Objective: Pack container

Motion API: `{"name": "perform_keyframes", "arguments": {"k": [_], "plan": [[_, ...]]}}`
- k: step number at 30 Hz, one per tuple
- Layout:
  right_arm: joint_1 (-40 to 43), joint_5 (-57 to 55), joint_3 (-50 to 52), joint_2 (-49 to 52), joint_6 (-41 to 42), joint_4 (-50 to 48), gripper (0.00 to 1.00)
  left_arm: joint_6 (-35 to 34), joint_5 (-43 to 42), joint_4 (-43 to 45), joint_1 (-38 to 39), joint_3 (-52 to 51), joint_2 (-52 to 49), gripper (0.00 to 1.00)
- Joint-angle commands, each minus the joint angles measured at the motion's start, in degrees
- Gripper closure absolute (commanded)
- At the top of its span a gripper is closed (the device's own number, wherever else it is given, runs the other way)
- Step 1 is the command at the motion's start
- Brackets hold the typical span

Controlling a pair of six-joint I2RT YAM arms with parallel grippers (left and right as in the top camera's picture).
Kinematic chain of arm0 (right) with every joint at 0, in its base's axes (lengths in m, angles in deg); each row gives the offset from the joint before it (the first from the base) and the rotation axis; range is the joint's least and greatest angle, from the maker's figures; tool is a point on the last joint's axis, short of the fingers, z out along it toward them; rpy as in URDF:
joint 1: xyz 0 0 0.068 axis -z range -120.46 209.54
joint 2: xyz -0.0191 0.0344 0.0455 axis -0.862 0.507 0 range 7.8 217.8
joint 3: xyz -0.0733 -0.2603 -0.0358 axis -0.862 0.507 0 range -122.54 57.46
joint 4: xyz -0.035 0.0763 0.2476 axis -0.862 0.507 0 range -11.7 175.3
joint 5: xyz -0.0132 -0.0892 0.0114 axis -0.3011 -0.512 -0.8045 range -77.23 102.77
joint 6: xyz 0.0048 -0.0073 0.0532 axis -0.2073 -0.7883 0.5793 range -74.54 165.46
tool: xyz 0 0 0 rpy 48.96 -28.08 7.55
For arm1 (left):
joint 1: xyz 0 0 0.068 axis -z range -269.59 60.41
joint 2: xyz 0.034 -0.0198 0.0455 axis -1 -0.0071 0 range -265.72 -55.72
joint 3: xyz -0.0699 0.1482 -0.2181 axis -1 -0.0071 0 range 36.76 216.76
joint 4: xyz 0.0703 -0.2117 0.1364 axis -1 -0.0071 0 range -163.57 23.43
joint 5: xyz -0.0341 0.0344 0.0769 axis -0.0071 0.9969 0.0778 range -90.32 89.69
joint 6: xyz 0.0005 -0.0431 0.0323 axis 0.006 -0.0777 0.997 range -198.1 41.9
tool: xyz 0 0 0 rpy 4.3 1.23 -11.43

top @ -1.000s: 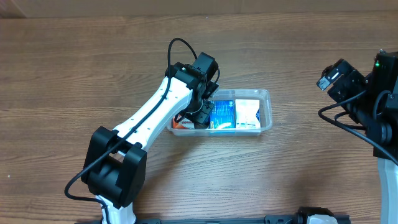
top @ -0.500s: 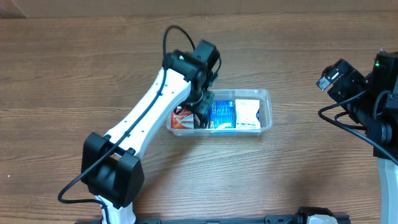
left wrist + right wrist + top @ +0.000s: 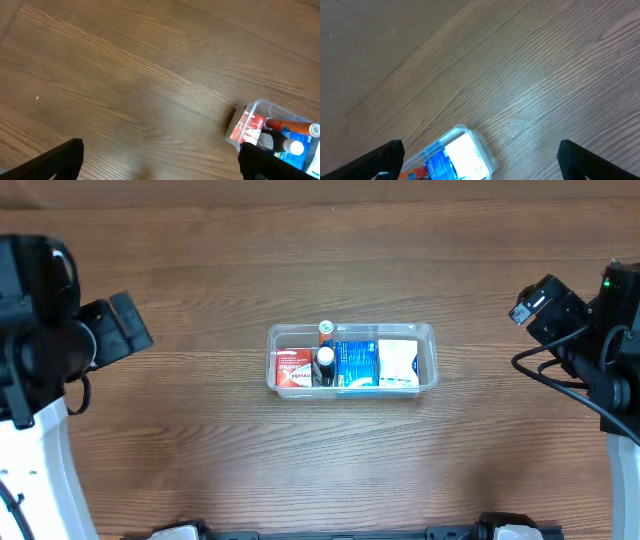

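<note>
The clear container point(image 3: 432, 360) lies mid-table. Inside it, from left to right, are a red box point(image 3: 291, 368), a small white-capped bottle point(image 3: 325, 363) with an orange-tipped tube point(image 3: 325, 330) behind it, a blue box point(image 3: 357, 364) and a white box point(image 3: 398, 363). My left gripper point(image 3: 135, 330) hangs open and empty at the far left, well away from the container. In the left wrist view the container's corner point(image 3: 250, 107) shows at the lower right, beyond the open left gripper point(image 3: 160, 170). At the far right, my right gripper point(image 3: 528, 305) is open and empty too. The right wrist view has the container point(image 3: 487, 156) low between its fingers point(image 3: 385, 159).
Bare wooden tabletop point(image 3: 320, 460) surrounds the container on all sides. The left arm's white links point(image 3: 35, 450) stand at the left edge and the right arm's wrist and forearm at the right edge.
The left gripper, shut inside the container's left part a second ago, has opened and swung back to the far left. The small bottle and tube now show between the red and blue boxes.
</note>
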Motion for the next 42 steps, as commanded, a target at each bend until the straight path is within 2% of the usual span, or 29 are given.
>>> {"name": "perform_keyframes", "arguments": {"k": [1,11,14,17,19,23,26,33,42], "plan": [[0.15,-0.52,-0.26,-0.17,0.24,-0.13,0.0,-2.01,-2.95,0.26,-0.44,0.55,-1.27,0.0],[0.15,-0.57,0.17,-0.85,-0.02,-0.07,0.0,-2.01,-2.8,0.24,-0.44,0.55,-1.97,0.0],[0.15,-6.14,3.82,-8.81,-1.73,-1.4,0.0,-2.01,-2.8,0.22,-0.44,0.55,-1.97,0.0],[0.15,-4.52,12.98,-21.07,-13.73,-10.27,0.0,-2.01,-2.8,0.24,-0.44,0.55,-1.97,0.0],[0.15,-1.55,23.98,-33.44,-19.91,-14.36,0.0,-2.01,-2.8,0.24,-0.44,0.55,-1.97,0.0],[0.15,-0.39,40.59,-50.27,-20.0,-16.57,0.0,-2.01,-2.8,0.24,-0.44,0.55,-1.97,0.0],[0.15,0.7,51.06,-57.99,-19.98,-19.63,0.0,-2.01,-2.8,0.24,-0.44,0.55,-1.97,0.0],[0.15,1.64,69.37,-65.42,-19.98,-29.33,0.0,-2.01,-2.8,0.24,-0.44,0.55,-1.97,0.0],[0.15,3.13,77.92,-67.63,-19.34,-32.81,0.0,-2.01,-2.8,0.24,-0.44,0.55,-1.97,0.0]]}}
